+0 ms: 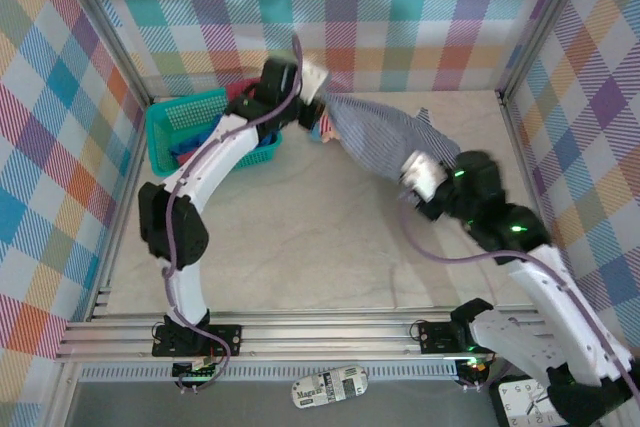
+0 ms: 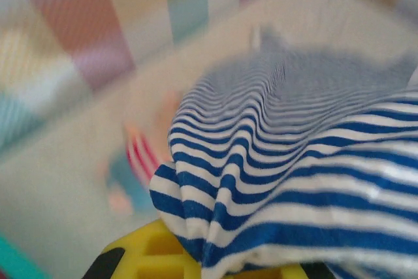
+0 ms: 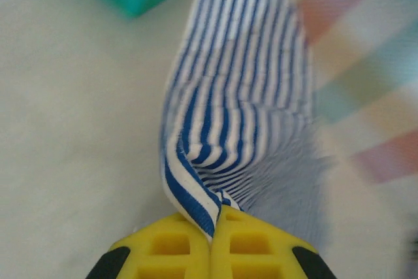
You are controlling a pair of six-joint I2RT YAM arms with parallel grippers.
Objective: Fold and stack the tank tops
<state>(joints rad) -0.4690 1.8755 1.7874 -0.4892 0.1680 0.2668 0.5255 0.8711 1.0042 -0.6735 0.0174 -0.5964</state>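
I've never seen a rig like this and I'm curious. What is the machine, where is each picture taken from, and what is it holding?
These are two robot arms bolted at the near edge of a table. One picture looks down from above and behind them. The other two come from a camera on each wrist. The left gripper and the right gripper are both shut on one blue-and-white striped tank top, which hangs between them. A teal basket with colourful things inside sits at the far left.
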